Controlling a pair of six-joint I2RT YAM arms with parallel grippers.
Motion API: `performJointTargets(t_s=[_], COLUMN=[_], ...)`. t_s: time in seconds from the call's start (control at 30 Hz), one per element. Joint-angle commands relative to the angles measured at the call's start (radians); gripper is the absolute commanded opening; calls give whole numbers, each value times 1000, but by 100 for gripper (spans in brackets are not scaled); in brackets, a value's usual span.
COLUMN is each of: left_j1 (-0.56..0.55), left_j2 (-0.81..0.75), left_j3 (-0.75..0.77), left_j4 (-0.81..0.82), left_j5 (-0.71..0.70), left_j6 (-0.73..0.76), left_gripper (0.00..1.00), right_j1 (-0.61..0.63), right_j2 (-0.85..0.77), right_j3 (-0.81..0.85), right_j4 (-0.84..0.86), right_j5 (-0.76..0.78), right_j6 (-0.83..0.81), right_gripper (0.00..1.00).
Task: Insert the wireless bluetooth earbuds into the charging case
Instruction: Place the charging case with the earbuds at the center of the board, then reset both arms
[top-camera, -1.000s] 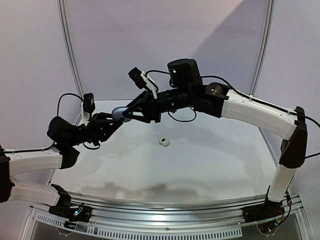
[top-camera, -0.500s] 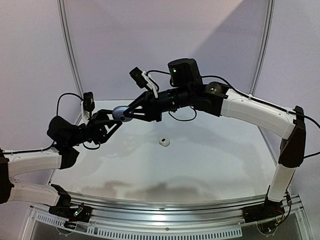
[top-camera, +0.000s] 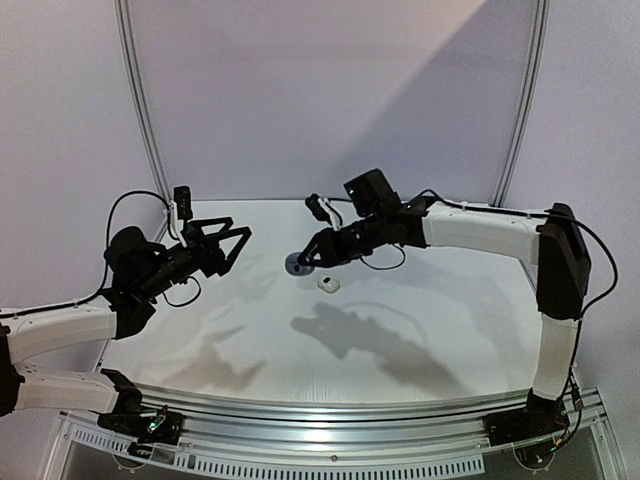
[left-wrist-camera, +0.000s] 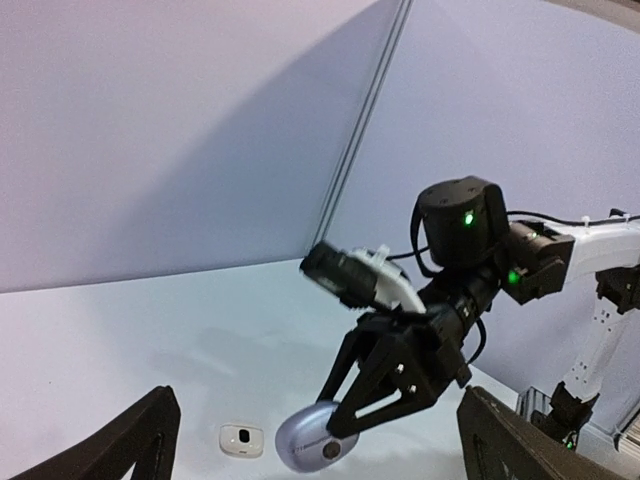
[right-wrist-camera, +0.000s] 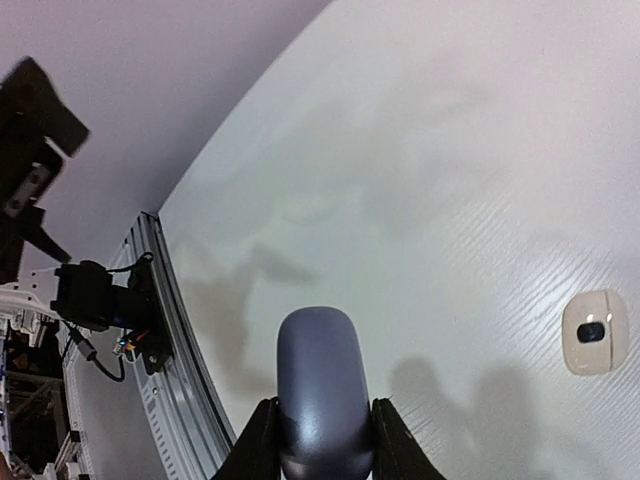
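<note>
- Right tool (right-wrist-camera: 323, 447) is clamped on the case (right-wrist-camera: 322, 375) by its sides, well above the table (top-camera: 440, 320); left tool (top-camera: 230, 243) gapes, empty.
- A small white piece (top-camera: 328, 284), maybe an earbud, lies on the table near the case.
- We judge it light, glossy and slippery: pinch its broad sides gently.

White matte table (top-camera: 420, 330): one small white rounded piece with dark centre spot (top-camera: 327, 284) lies flat, near right gripper (top-camera: 300, 263) fingertips, well apart from left gripper (top-camera: 238, 235).
</note>
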Motion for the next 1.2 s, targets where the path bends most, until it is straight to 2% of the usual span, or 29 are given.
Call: performJointTargets(t_s=[0.0,0.1,0.23,0.47,0.5,0.6,0.63,0.67,0.73,0.87,1.03,1.17], left_j1=[-1,-1,-2,-2,-2,-2,-2,-2,-2,-2,-4,-2], left_j2=[-7,-7,-10,-9,-10,-11,-10,-11,-12,-18,-26,-11], left_j3=[17,19,17,18,15,15,16,16,15,20,23,38], left_j4=[-78,-78,-81,-73,-73,-78,-81,-83,-84,-91,-146,-289], left_j5=[-34,-32,-40,-38,-39,-46,-49,-52,-56,-105,-245,-432], left_j6=[14,7,20,16,17,22,22,23,26,33,53,54], left_gripper=[99,99,99,99,99,99,99,99,99,99,99,99], right_j1=[18,18,18,18,18,17,18,17,17,-8,-91,-214], right_j2=[100,192,237,285,291,284,281,277,256,184,22,-97], right_j3=[-74,-119,-150,-144,-141,-128,-113,-97,-65,-47,-87,-167], right_j4=[57,170,214,155,143,102,69,33,-41,-127,-155,-196], right_j5=[-41,-111,-129,-158,-158,-147,-137,-122,-80,32,202,330], right_j6=[166,311,376,400,398,382,368,353,308,255,247,301], right_gripper=[0,0,0,10,13,40,60,74,90,98,99,99])
